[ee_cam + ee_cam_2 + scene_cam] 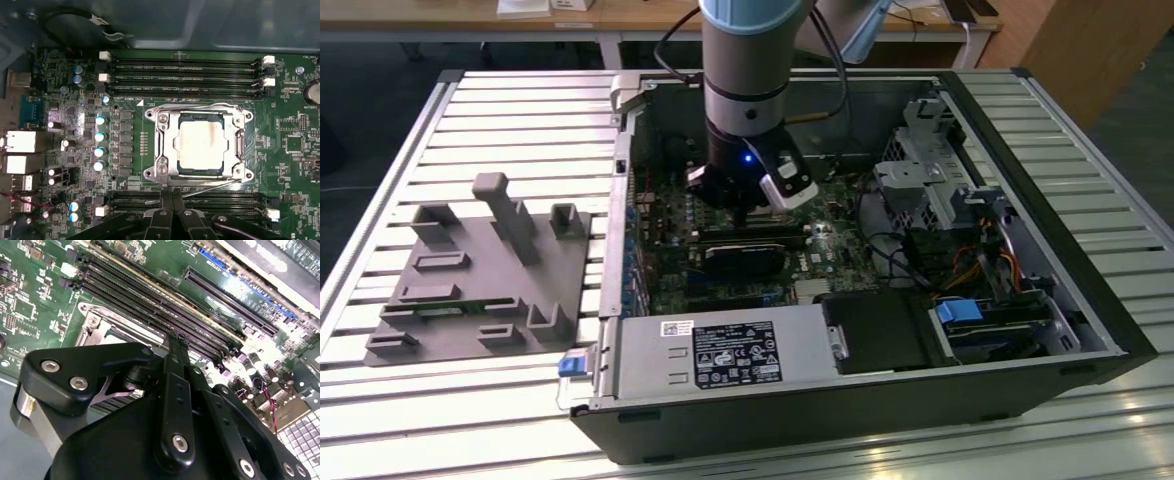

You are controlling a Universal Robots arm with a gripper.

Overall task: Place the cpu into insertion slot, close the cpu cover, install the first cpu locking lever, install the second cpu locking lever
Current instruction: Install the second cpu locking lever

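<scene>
The cpu (200,145), a dull silvery square, lies in the insertion slot (150,114) on the green board. The cpu cover (167,145) lies flat around it as a metal frame. One thin wire lever (200,106) runs along the slot's far side. Another (215,186) slants along the side nearest my fingers. My gripper (173,196) is shut and holds nothing, its tips just beside the slot over the memory slots. In the second wrist view my gripper (177,342) hangs close above a corner of the slot (95,322). In the exterior view my gripper (740,208) is low inside the open computer case.
Long memory slots (185,65) flank the socket on both sides. A black block (747,258) sits just in front of my gripper, and the grey power box (720,355) beyond it. Drive cages and cables (934,190) fill the exterior view's right. A grey fixture (480,270) lies outside the case.
</scene>
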